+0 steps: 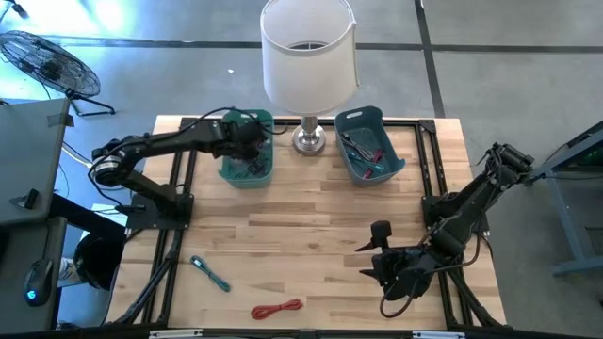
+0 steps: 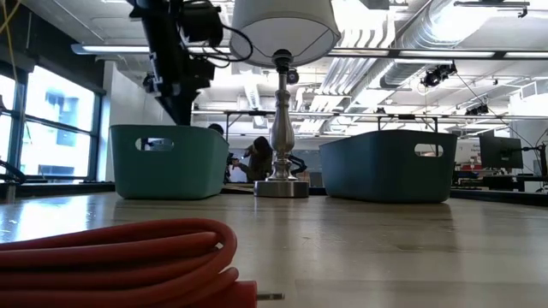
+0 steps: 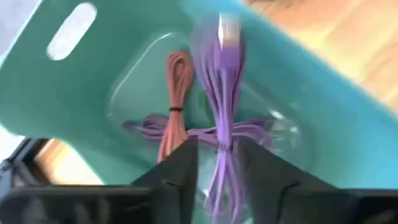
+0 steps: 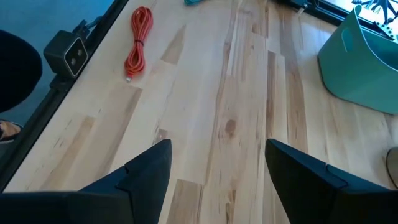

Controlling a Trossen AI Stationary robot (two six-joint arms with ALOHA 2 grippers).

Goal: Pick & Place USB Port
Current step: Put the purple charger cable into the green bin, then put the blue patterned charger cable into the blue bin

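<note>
**Entry: purple cable at the left bin, release step**

- Left gripper (image 3: 216, 168): we find it poised over the left teal bin (image 1: 247, 171), fingers parted a little. The purple cable (image 3: 222, 93) hangs blurred in the gap between them, its plug end pointing down into the bin. Whether the fingers yet pinch the cable or have let it go, we cannot tell.
- Bin contents: a coiled brown cable (image 3: 176, 99) and a flat purple bundle (image 3: 149, 127) lie on the floor of the bin, beneath the hanging cable.
- Right gripper (image 4: 217, 171): it waits high over bare table near the right front corner, fingers spread wide, holding nothing.
- Right teal bin (image 1: 369, 143): it sits beside the lamp (image 1: 308, 56), with a few cables inside.
- Loose stock on the table: a red cable (image 1: 277, 308) coiled at the front edge, and a teal cable (image 1: 210, 274) just left of it.

Step in hand, by our judgement: placing, at the point of drop.

Next move calls for: fingers fully clear of the cable, then a straight lift out of the bin so nothing snags; after that, a reach for one of the two front cables.
</note>
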